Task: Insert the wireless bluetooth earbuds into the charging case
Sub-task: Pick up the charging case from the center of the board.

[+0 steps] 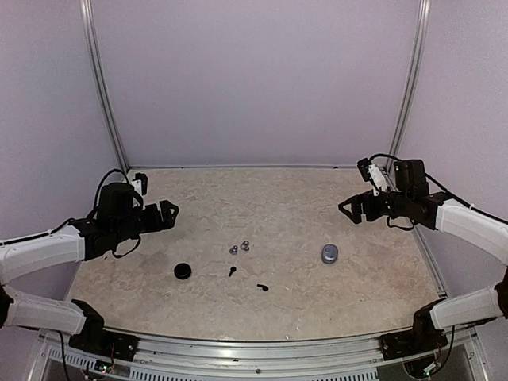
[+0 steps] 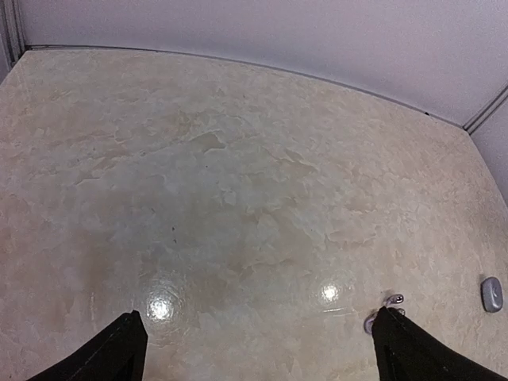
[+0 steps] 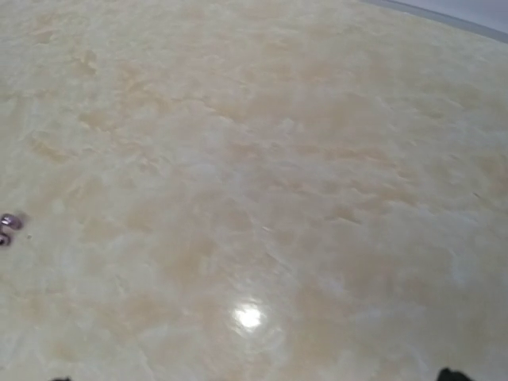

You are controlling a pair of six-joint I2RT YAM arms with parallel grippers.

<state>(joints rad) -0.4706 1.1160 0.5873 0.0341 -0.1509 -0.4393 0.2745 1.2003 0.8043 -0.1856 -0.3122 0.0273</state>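
Observation:
Two silvery-grey earbuds (image 1: pixel 239 248) lie side by side mid-table, with two black stemmed earbuds (image 1: pixel 232 271) (image 1: pixel 262 286) nearer the front. A black round charging case (image 1: pixel 182 271) sits to their left and a grey one (image 1: pixel 329 253) to their right. My left gripper (image 1: pixel 170 214) hovers open at the left, well clear of them all. In its wrist view the silvery earbuds (image 2: pixel 394 299) peek past the right finger (image 2: pixel 413 353), and the grey case (image 2: pixel 492 294) is at the edge. My right gripper (image 1: pixel 346 208) hangs open at the right. Its view catches the silvery earbuds (image 3: pixel 6 226) far left.
Pale purple walls close the marbled table (image 1: pixel 278 206) at the back and both sides, with metal posts (image 1: pixel 101 87) in the back corners. A metal rail (image 1: pixel 262 343) runs along the near edge between the arm bases.

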